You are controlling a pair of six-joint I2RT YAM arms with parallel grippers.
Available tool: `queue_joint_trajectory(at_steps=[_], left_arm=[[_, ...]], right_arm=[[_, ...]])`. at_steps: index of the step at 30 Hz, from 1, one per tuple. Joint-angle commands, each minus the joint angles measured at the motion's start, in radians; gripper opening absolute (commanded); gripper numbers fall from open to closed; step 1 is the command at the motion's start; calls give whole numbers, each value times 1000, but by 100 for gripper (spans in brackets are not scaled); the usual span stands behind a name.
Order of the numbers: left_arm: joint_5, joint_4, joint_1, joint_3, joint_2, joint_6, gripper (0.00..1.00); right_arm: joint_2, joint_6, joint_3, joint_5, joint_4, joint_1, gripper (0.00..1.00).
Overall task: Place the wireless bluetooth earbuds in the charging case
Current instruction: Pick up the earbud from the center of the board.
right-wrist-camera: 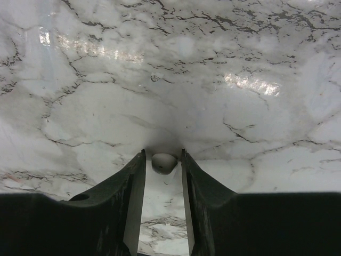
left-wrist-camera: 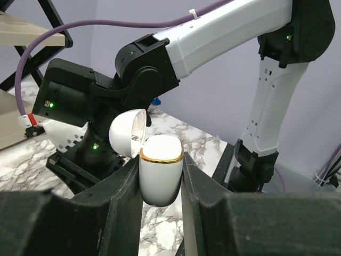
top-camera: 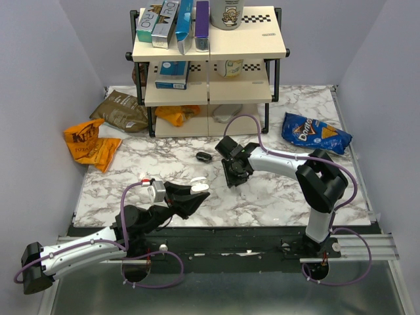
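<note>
1. The left end effector [left-wrist-camera: 161,172] was clenched on the white, gold-rimmed charging case [left-wrist-camera: 159,186], which stood upright with its lid tipped open.
2. A small black oval object [top-camera: 204,156] lay on the marble surface [top-camera: 275,197].
3. The right end effector [right-wrist-camera: 163,160] pointed down, its fingers flanking a pale earbud [right-wrist-camera: 163,164] on the surface. They had not yet pinched it.

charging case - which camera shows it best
The left wrist view. There the white, gold-rimmed charging case sits at the centre with its lid open, clamped upright in the left gripper. The top external view shows it only as a small white shape at that gripper's tip. The right wrist view does not show it.
</note>
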Motion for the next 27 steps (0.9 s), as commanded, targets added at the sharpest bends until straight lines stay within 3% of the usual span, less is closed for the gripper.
queue_joint_trajectory(at_steps=[1,10,21,27], left_arm=[[-20,0,-10,4,-1,-8,0],[-22,-3,-10,7,0,-5,0],[-31,11,-10,15,14,-1,0],[-40,60,-10,15,46,5,0]], right_arm=[[28,-8,-29,20,-12,-2,38],[19,-9,-38,23,-9,-2,26],[-98,-11,-34,83,-30,-2,3],[-185,-35,14,172,-67,-1,1]])
